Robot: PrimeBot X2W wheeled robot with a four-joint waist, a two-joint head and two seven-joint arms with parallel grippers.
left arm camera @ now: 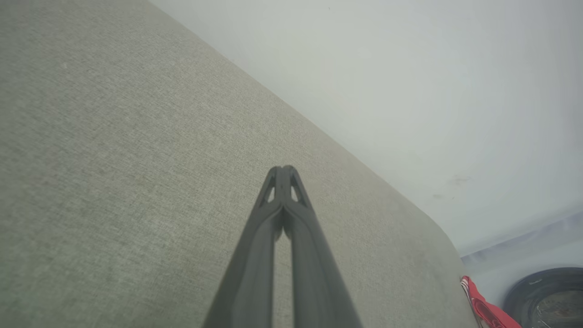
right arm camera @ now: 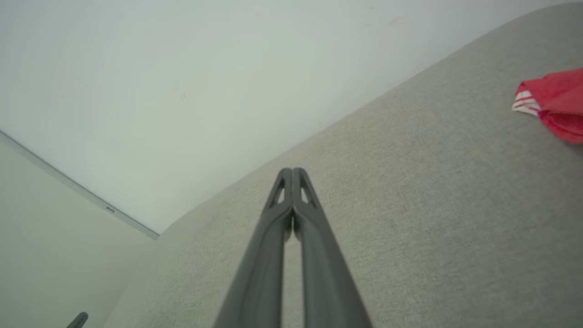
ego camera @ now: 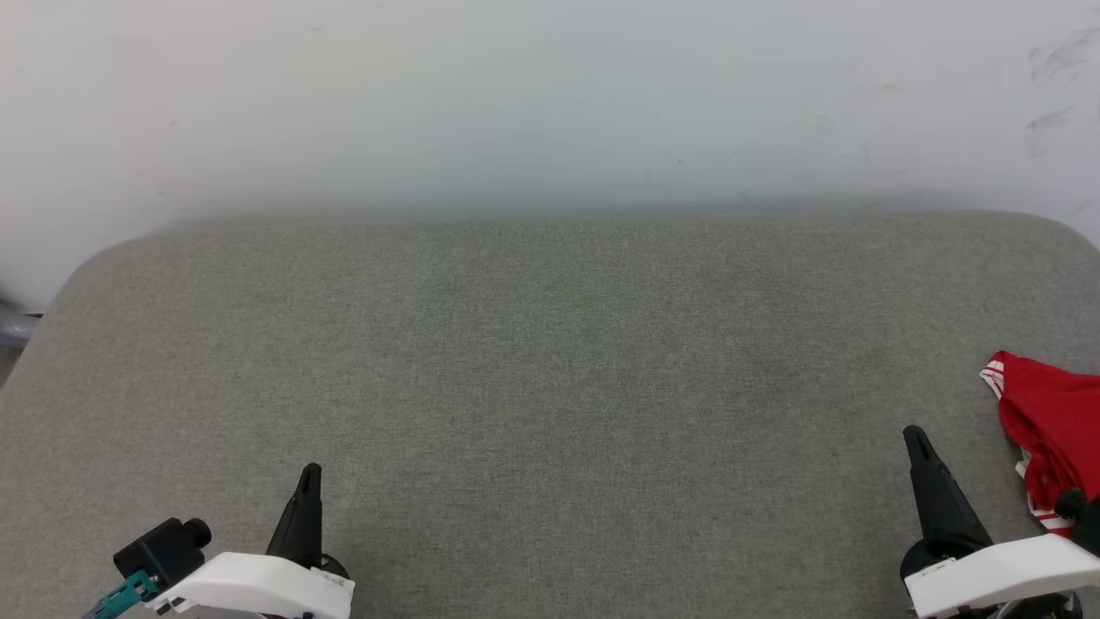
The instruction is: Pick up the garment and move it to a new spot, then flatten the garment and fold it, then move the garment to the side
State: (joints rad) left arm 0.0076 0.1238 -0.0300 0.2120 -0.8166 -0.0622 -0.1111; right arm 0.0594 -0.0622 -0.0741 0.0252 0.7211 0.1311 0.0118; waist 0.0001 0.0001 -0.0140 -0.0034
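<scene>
Garment [ego camera: 1050, 413]: bright red cloth with red-and-white striped trim, bunched in a loose heap. It lies free at the right end of the cushion [ego camera: 550, 344], toward the front edge. The head view cuts it off at the frame edge, so its full extent cannot be told.

Cushion: broad grey woven pad with rounded far corners. Its far edge meets a pale wall [ego camera: 550, 103], and its middle is flat and smooth.

Left gripper [ego camera: 309, 471]: at the cushion's front left. Its two dark fingers are pressed together tip to tip and empty, pointing toward the cushion's far edge. A white forearm shell [ego camera: 258, 585] and a small black camera block [ego camera: 163, 550] sit behind it.

Right gripper [ego camera: 916, 432]: at the cushion's front right, just beside the garment and apart from it. Its fingers are likewise pressed together and empty, pointing toward the cushion's far edge. The red cloth lies off to its right.

Dark round object [left arm camera: 546, 296]: beyond the cushion's right end, past the garment, low in the left wrist view. What it is cannot be told.
</scene>
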